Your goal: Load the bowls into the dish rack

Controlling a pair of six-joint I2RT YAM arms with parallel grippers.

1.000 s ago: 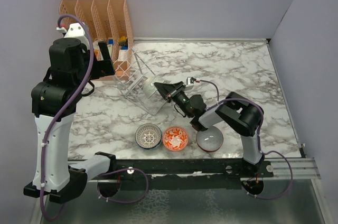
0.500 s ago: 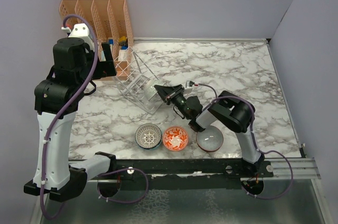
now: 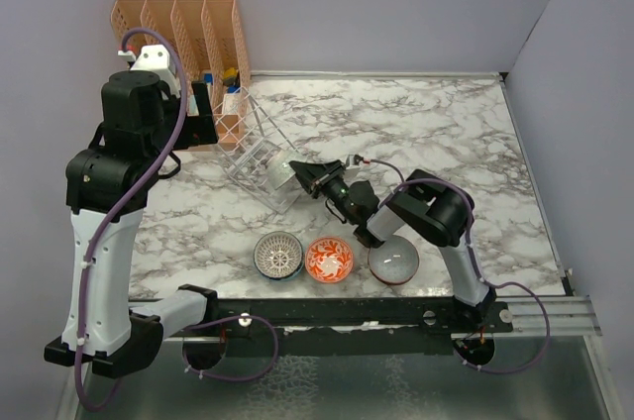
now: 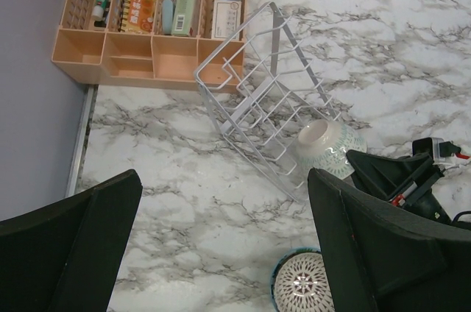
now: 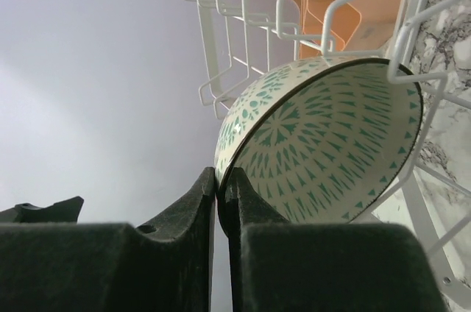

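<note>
- White marble-patterned table (image 3: 446, 133): carries the dish rack at its left-centre.
- Left black-and-white robot arm (image 3: 104, 202): rises on the left of the rack. Its wrist is held high above the rack and looks down on it.
- Right black-and-white robot arm (image 3: 436, 212): lies low on the right of the rack and reaches toward the rack's near end.
- Orange slotted plastic organizer (image 3: 183, 24): stands behind the rack against the back-left corner, just beside the rack's far edge.
- Dish rack of thin pale wire grid (image 3: 256, 157): box-shaped, tilted on one edge.
- Green leaf-patterned round bowl (image 5: 324, 143): stands on edge at the rack's near right end, with rack wires crossing its rim and its foot turned upward toward the left wrist camera (image 4: 324, 146).
- Three round bowls in a row in front of the rack, toward the arm bases. They are a white bowl with dark radial lattice (image 3: 278, 255), a bowl orange-red inside with white markings (image 3: 329, 259) and a grey-white bowl with a dark red rim (image 3: 393, 262). All three are upright and well apart from the rack.
- Left gripper (image 4: 223, 179): jaws spread wide above the rack, holding nothing.
- Right gripper (image 5: 218, 179): jaws nearly together, pinching the leaf-patterned bowl's rim at the rack's near end.
</note>
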